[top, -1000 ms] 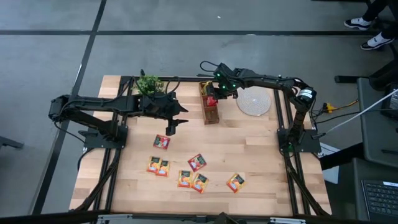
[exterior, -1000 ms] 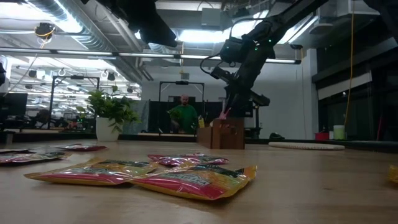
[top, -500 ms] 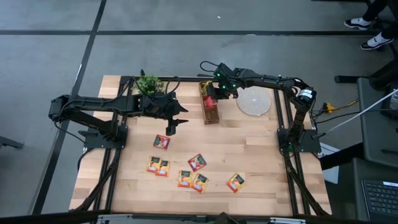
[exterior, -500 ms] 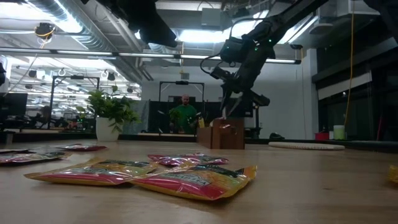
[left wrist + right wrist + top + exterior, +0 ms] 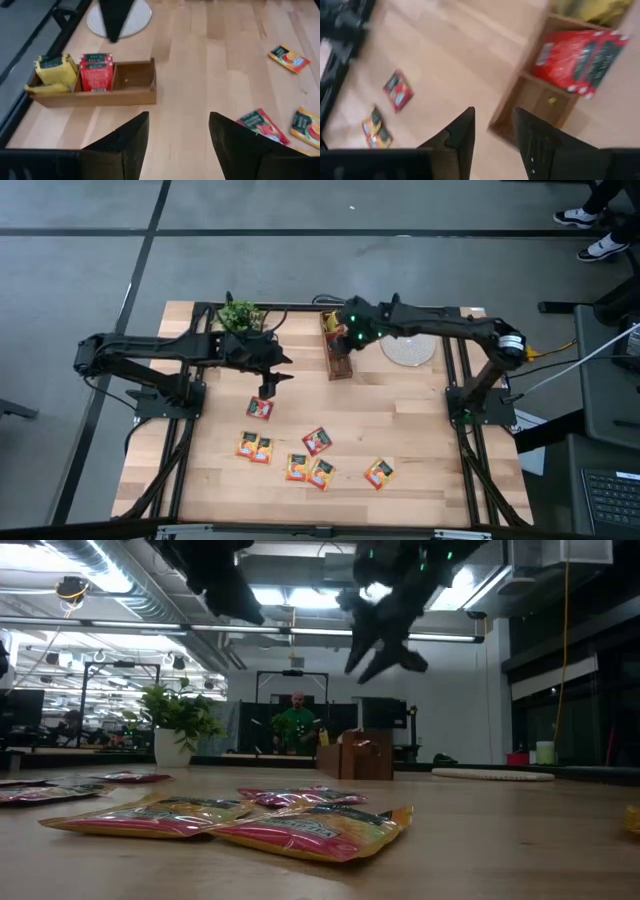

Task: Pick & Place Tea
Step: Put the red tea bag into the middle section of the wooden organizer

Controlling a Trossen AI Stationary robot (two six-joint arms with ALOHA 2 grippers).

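Note:
Several tea sachets [image 5: 317,441] in red and orange lie flat on the near half of the wooden table. A wooden box [image 5: 340,358] at the far middle has three compartments. Yellow sachets [image 5: 52,70] stand in one, red sachets [image 5: 96,71] in the middle one, and the third [image 5: 132,77] holds none. My right gripper [image 5: 494,135] hangs open above the box, with nothing between its fingers. My left gripper [image 5: 179,135] is open and empty above the table, just beyond a red sachet [image 5: 260,409].
A small potted plant [image 5: 240,315] stands at the far edge, left of the box. A round pale woven mat [image 5: 408,345] lies to the right of the box. In the low view a person [image 5: 295,725] shows in the room beyond the table.
My right gripper has opened over the box and let go of a red sachet, which now stands in the middle compartment. It has then risen clear of the box, drawn back toward the table's near edge and rolled.

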